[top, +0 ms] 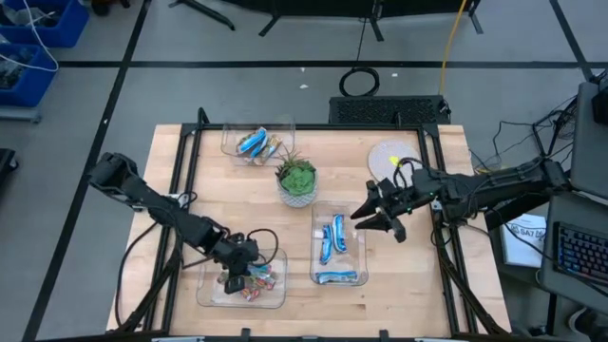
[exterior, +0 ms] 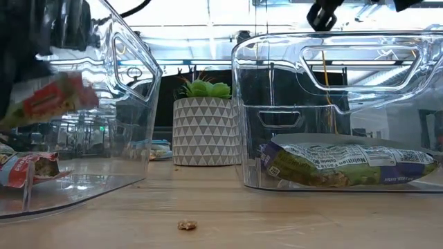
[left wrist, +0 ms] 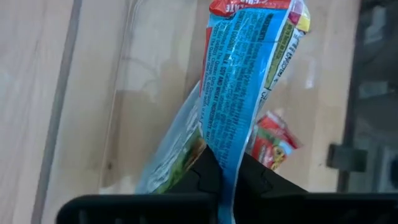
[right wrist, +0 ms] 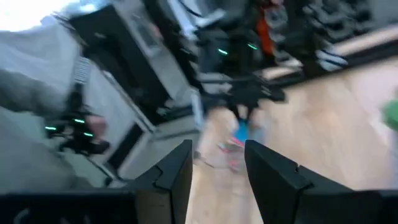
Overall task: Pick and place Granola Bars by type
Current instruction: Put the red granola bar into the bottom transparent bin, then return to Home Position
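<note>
My left gripper [top: 235, 275] is low inside the near-left clear bin [top: 204, 294], shut on a granola bar [left wrist: 249, 68] whose wrapper shows a blue printed face and a red end. More multicoloured bars [top: 258, 282] lie on that bin's floor. Blue-wrapped bars [top: 334, 237] lie flat in the middle bin [top: 361, 214]. The far bin [top: 230, 141] holds a few more bars [top: 256, 142]. My right gripper [top: 378, 220] hangs open in the air by the middle bin's right side, touching nothing. My left gripper pinches the bar between its two fingers at one end of the wrapper [left wrist: 222, 146]. The bar runs on straight out from the fingertips. In the low view the bar [exterior: 52, 100] is lifted clear of the bin floor and tilted, above the bars lying there [exterior: 28, 169].
A potted green plant [top: 296, 179] stands between the far bin and the middle bin. A round pale disc [top: 391, 157] lies at the far right of the table. A small crumb [exterior: 186, 225] sits on the wood near the front edge. Bare wood shows between the bins.
</note>
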Tool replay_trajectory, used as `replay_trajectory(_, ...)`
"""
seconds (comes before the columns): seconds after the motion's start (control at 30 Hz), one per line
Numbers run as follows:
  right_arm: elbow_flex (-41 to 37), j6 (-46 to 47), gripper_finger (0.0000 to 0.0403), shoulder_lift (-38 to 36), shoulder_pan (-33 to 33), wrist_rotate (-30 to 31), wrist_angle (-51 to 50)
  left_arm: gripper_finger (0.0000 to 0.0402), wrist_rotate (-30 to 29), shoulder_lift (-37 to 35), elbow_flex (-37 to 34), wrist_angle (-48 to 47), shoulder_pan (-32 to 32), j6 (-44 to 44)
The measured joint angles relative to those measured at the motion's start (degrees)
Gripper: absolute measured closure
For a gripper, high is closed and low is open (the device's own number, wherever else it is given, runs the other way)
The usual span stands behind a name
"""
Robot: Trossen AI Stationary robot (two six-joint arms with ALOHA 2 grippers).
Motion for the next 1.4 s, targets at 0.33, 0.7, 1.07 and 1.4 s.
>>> replay_trajectory(0.33,-5.9,-0.2,0.0266,-3.4,-0.1,1.2,8.9,0.0277,-0.8,-4.0,0.1,1.7,4.0,-1.3)
replay_trajectory(0.7,-7.7,2.3,0.0266,-4.5,-0.4,4.2,8.4,0.0233,-0.3,-8.8,0.1,4.2,4.9,-9.4)
replay_trajectory(1.07,-9.1,-2.4,0.0266,-5.7,-1.1,-2.1,10.1,0.0254,1.5,-18.4,-6.1,25.8,10.1,20.0)
replay_trajectory(1.4,-30.1,0.0,0.0266,-10.2,0.0,-0.2,40.3,0.0274,0.1,-32.5,-19.0,38.1,12.0,24.2)
